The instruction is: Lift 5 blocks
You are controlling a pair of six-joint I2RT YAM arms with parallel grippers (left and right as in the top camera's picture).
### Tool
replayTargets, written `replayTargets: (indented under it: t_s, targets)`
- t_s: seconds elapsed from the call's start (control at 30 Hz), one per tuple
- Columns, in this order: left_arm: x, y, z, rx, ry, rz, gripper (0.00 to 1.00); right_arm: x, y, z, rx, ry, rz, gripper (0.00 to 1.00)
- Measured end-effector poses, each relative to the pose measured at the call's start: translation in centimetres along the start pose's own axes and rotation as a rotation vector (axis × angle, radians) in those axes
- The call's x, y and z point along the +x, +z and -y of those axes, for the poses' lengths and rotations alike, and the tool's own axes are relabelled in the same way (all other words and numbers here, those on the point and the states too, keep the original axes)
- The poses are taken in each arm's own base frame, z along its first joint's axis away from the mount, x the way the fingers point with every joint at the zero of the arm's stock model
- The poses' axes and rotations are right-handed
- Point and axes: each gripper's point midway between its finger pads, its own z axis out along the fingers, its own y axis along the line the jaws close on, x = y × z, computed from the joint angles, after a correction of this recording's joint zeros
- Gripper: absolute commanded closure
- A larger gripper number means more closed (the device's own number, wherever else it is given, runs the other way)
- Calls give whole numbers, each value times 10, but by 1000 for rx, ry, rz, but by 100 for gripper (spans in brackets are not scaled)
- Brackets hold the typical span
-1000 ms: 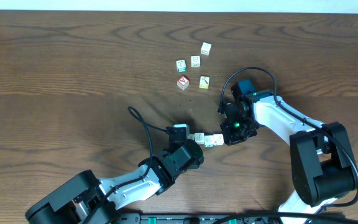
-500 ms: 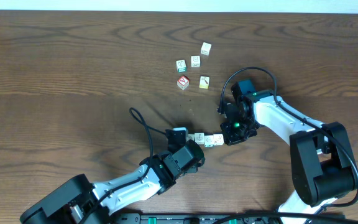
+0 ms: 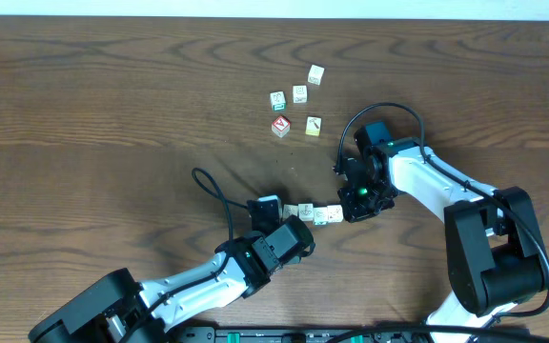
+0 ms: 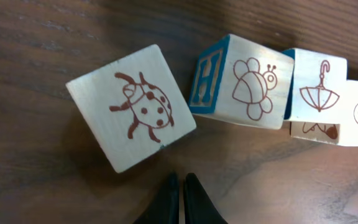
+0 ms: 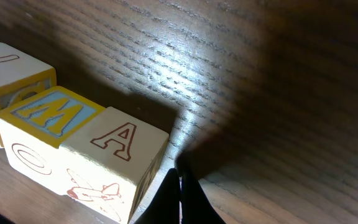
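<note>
Near row of blocks point(image 3: 319, 213) flanked by left gripper point(image 4: 180, 186) and right gripper point(image 5: 180, 182), both clenched empty. Table point(image 3: 84, 114) open leftward.

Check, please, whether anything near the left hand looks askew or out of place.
Yes: the ladybird block sits twisted, its edges at an angle to the row that begins with the bee block. Nothing looks damaged.

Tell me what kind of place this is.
Probably a robotics test bench: a wooden table, a left arm and right arm mounted at it, and toy picture blocks.
</note>
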Motion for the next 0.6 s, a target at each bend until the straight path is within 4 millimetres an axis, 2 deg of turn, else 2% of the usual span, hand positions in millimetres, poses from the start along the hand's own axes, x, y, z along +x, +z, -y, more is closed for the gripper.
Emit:
replayTargets:
  t_s: [0.33, 0.6]
  targets:
    - [-23, 4, -17, -37, -42, 35, 93, -1, 0, 0, 0, -1, 4, 99]
    - [-29, 5, -15, -23, 6, 51, 92, -2, 0, 0, 0, -3, 9, 99]
